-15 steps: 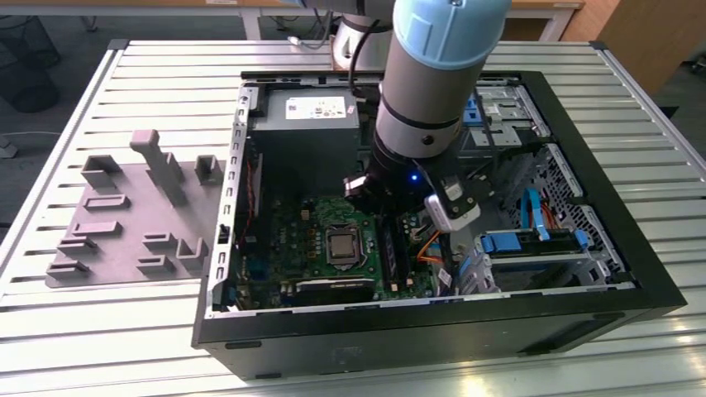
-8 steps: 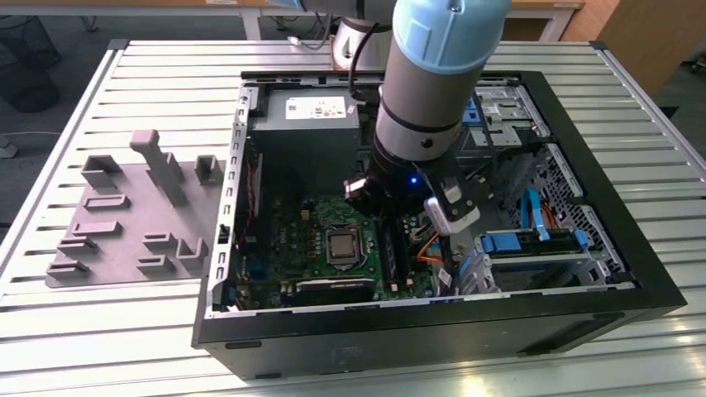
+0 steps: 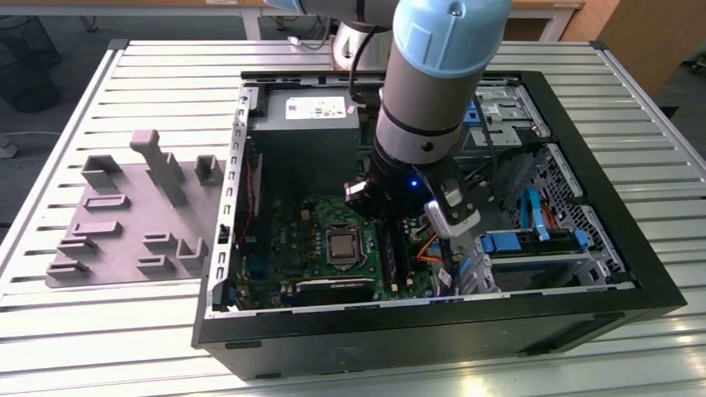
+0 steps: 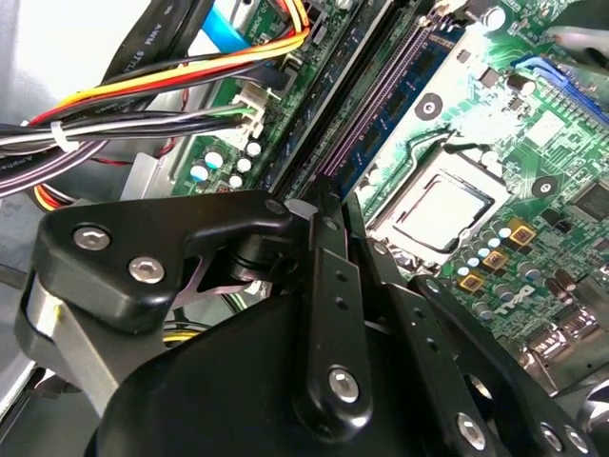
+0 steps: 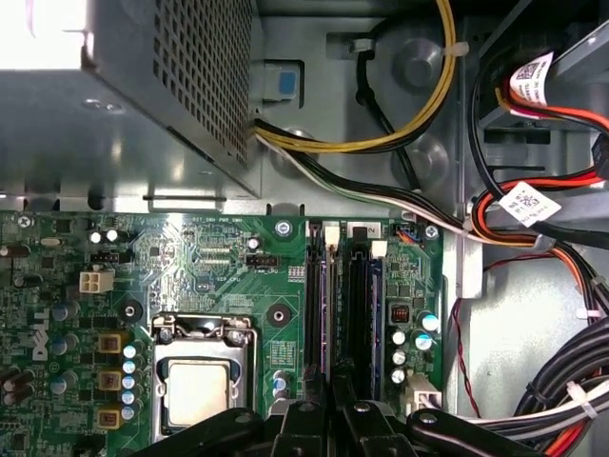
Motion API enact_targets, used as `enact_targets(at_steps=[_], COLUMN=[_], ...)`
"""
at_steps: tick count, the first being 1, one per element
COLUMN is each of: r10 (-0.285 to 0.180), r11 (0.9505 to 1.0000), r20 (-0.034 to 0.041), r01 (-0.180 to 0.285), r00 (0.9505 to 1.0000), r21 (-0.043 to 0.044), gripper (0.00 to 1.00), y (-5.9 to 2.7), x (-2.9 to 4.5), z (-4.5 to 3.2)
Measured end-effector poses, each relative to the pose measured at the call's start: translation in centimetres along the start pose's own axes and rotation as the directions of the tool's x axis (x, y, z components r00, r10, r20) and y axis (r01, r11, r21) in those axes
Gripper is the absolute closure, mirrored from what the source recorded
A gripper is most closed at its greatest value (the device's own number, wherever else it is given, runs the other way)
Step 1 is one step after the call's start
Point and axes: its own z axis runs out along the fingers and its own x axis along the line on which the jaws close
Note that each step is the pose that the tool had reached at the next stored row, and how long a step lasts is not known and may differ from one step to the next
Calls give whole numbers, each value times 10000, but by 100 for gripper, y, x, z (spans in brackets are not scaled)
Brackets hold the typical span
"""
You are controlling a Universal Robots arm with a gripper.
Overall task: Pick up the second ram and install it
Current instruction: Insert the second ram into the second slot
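Above the long black slots, the tool clenches the thin flat second ram.

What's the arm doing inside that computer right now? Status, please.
Tool down inside the case, over the black memory slots. Second ram seemingly edge-on at a slot, in line with tool. Cables off to the side, not blocking.

Robot arm: grey cylindrical segment, light-blue joint cap, black band, small blue light near the wrist. Gripper: glossy black linkage plates fastened with silver screws, seen in both wrist views; a black cable runs alongside the arm.
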Motion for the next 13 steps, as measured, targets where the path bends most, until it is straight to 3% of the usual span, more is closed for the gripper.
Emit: enact_targets(at_steps=[13], r10=[1], r11=[10000], r20=[-5], r01=[-1], r00=[10000], r21=[29], gripper=[86], y=[-9], x=[-3], z=[19])
